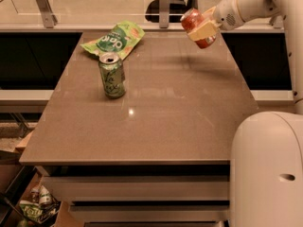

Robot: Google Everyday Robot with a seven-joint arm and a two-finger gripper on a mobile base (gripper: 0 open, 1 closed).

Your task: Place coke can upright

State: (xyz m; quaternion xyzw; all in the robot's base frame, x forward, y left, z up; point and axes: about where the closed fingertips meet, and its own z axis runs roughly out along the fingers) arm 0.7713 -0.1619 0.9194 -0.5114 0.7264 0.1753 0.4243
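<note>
- Now, at 1 o'clock over the table (180, 122), the gripper (201, 30) hangs in the air, its jaws clamped on the coke can (191, 19).
- The can is tilted and clear of the tabletop, 1 end up toward 11 o'clock and the other down toward 5 o'clock.
- 1 pale finger (205, 30) crosses the can's middle and hides the label there; the other finger is behind the can, partly in sight.
- The arm (244, 4) runs off toward 2 o'clock, cut by the frame's edge.
- A green can (112, 75) stands upright at 10 o'clock, well apart from the gripper.
- A green snack bag (115, 38) lies flat at 11 o'clock, just behind the green can.
- The robot's white body (267, 169) covers the table's 5 o'clock corner.
- Under the 7 o'clock corner, some clutter (34, 205) is too dim to identify.
</note>
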